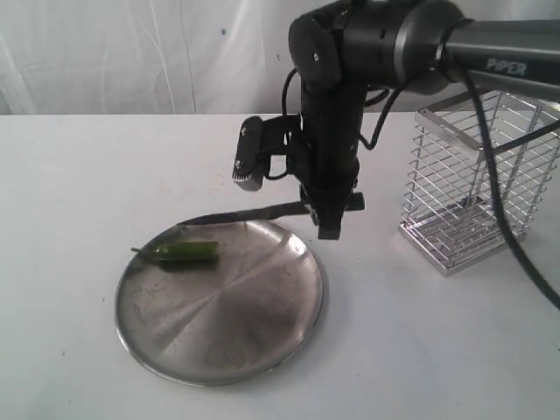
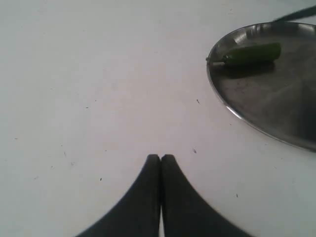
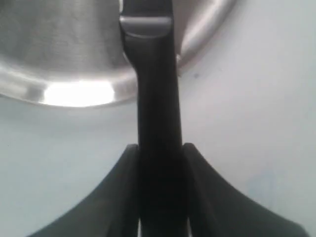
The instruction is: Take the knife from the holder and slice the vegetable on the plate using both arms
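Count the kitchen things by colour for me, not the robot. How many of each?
Shiny silver: 2, the plate and the holder
Green: 1, the chili pepper
Black: 1, the knife
Total: 4

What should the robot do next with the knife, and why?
Probably ease the knife a little toward the chili, until the blade hangs over its middle. The right gripper is shut on the black handle. In the exterior view the blade lies along the back rim of the plate, beside the chili, not above it. The left gripper is shut over the table, off the plate.
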Robot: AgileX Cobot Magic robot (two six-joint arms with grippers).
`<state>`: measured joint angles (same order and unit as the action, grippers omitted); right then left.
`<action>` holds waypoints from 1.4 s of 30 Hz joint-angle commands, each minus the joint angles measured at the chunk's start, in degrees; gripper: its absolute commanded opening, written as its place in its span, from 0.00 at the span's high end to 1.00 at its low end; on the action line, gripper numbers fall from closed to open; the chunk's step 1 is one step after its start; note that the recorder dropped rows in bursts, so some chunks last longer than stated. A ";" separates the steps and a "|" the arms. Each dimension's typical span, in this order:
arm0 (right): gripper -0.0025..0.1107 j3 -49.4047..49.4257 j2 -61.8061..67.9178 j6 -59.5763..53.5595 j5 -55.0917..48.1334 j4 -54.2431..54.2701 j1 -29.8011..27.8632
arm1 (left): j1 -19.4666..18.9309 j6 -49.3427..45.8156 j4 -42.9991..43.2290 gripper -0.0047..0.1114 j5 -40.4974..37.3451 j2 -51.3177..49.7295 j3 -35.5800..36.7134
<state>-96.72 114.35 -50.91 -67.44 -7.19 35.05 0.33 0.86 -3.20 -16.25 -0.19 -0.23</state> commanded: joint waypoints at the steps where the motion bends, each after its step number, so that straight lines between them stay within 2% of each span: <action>1: 0.98 0.20 -6.35 13.51 -1.06 -9.25 3.73 | 0.33 -0.03 -0.15 0.96 -0.05 0.19 0.23; 9: 0.98 0.85 -9.55 38.09 -2.52 -21.81 12.95 | 0.33 -0.03 -0.15 0.96 -0.05 0.19 0.23; 14: 0.98 7.52 -9.55 53.03 -2.52 -30.07 18.72 | 0.33 -0.03 -0.15 0.96 -0.05 0.19 0.23; 18: 0.98 13.95 -9.60 62.02 -2.52 -30.89 21.60 | 0.33 -0.03 -0.15 0.96 -0.05 0.19 0.23; 20: 0.98 17.22 -9.60 66.06 -2.52 -27.22 22.22 | 0.33 -0.03 -0.15 0.96 -0.05 0.19 0.23; 24: 0.98 23.13 -9.69 66.22 -1.72 -14.92 21.07 | 0.33 -0.03 -0.15 0.96 -0.05 0.19 0.23; 32: 0.98 27.12 -9.83 65.66 2.00 -5.12 14.06 | 0.33 -0.03 -0.15 0.96 -0.05 0.19 0.23; 38: 0.98 27.12 -9.62 55.75 11.54 13.24 9.23 | 0.33 -0.03 -0.15 0.96 -0.05 0.19 0.23; 42: 0.98 27.12 -8.31 55.14 13.15 13.90 8.91 | 0.33 -0.03 -0.15 0.96 -0.05 0.19 0.23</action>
<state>-69.68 105.30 5.63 -55.38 5.73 44.60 0.33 0.86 -3.20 -16.25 -0.19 -0.23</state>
